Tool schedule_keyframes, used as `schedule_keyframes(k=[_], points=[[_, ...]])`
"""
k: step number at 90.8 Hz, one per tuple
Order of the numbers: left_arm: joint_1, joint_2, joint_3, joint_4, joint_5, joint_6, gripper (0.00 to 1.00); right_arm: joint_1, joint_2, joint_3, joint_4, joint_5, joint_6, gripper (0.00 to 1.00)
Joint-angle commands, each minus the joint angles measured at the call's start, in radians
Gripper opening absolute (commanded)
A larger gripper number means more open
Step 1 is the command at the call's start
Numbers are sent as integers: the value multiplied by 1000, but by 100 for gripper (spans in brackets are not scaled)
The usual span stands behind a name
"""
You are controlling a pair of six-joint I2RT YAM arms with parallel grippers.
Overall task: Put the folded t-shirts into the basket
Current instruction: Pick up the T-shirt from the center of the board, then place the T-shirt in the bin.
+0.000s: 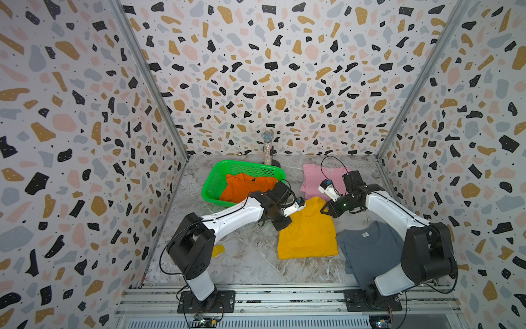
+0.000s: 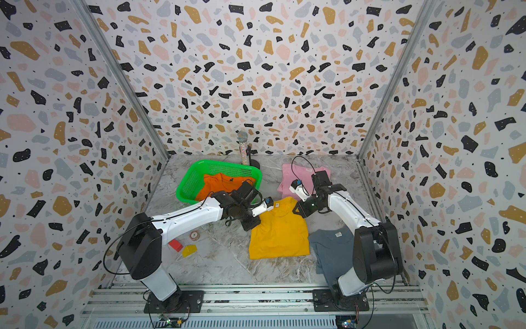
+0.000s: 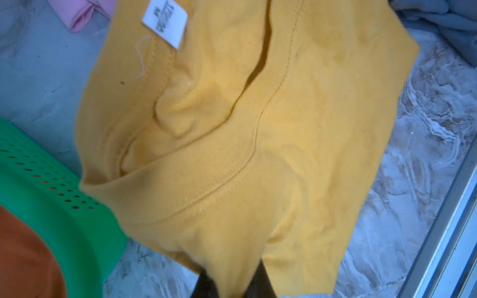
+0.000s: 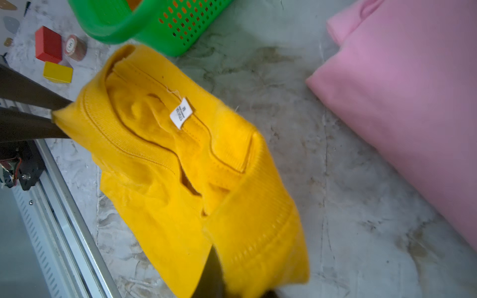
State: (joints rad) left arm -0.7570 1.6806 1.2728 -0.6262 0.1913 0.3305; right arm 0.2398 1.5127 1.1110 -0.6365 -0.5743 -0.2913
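Grasp step: left tool and right tool clamped on yellow shirt, collar end. Next calls for level joint lift toward basket at ten o'clock.

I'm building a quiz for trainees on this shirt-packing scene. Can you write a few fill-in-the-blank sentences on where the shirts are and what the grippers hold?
1. The shirt in the basket is ____.
2. The left gripper and right gripper are both shut on the ____ shirt.
3. Counting the pink shirt and grey shirt, ____ shirts are outside the basket.
Missing words: orange; yellow; three.
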Motion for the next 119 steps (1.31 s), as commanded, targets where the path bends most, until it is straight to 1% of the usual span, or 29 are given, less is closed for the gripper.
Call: schedule_keyframes(k=[1,13,29,40,52,72,87,95,105,119], points=[[18,-62,38,-51,36,104,0,2,-69,8,42,-59,27,0],[40,-130,55,-97,27,172,0,19,-121,21,73,-84,57,0],[87,-213,110,-212,-4,248,0,62,-173,57,121,-96,126,0],[134,-268,157,-281,-56,296,0,119,-179,112,132,-94,186,0],[215,-311,225,-361,-89,348,0,200,-154,202,134,-65,245,0],[367,-353,300,-434,-138,432,0,331,-35,373,101,27,308,0],[501,-339,336,-445,-144,486,0,425,75,490,96,93,342,0],[571,-308,354,-438,-130,501,0,457,143,558,91,117,373,0],[648,-247,383,-423,-120,511,0,467,243,647,84,131,412,0],[723,-128,432,-360,-138,520,0,467,386,780,53,182,388,0]])
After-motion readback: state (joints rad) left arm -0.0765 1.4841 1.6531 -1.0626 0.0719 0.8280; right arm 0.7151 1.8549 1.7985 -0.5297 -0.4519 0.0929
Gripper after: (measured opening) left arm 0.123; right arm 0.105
